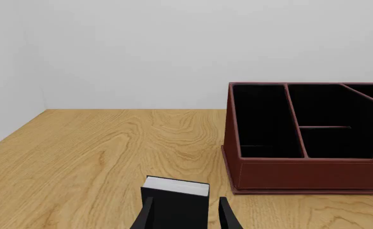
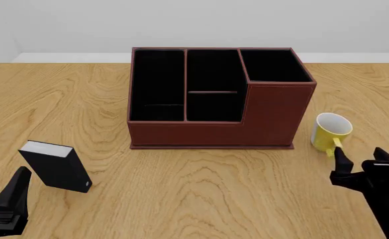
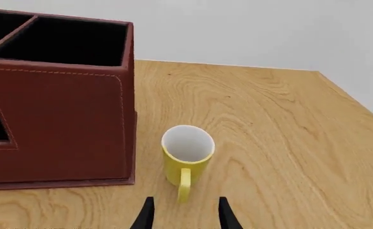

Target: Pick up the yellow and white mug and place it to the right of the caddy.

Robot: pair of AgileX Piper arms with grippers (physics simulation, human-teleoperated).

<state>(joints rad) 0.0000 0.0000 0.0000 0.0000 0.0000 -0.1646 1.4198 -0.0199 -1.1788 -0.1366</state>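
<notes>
Light wood-grain table (image 2: pixel 201 194) against a plain pale wall. Caddy (image 2: pixel 214 107) sits mid-table, upright, three black-lined compartments, taller section on its right end.

Right arm: low over the near right corner of the table, forearm angled forward and slightly inward. Right gripper (image 3: pixel 183 213) points at the yellow and white mug (image 2: pixel 331 130). Jaws apart, nothing between them. In the right wrist view the mug (image 3: pixel 186 157) stands upright just ahead of the fingertips (image 3: pixel 147 212), white interior visible, loop handle turned back toward the jaws and lined up with the gap between them. Handle tip appears just short of the fingertips; contact cannot be confirmed from these angles. Mug rests on the table just beside the caddy's (image 3: pixel 59 105) right wall, a narrow strip of wood between them.

Left arm: low at the near left corner. Left gripper (image 1: pixel 185 214) jaws apart. Small black box (image 2: pixel 56 165) with a white top stands just ahead of the jaws, tilted, its body (image 1: pixel 175 202) filling the gap between the fingertips in the left wrist view. Caddy (image 1: pixel 307 138) lies farther ahead and off to the right of these jaws, well apart.
</notes>
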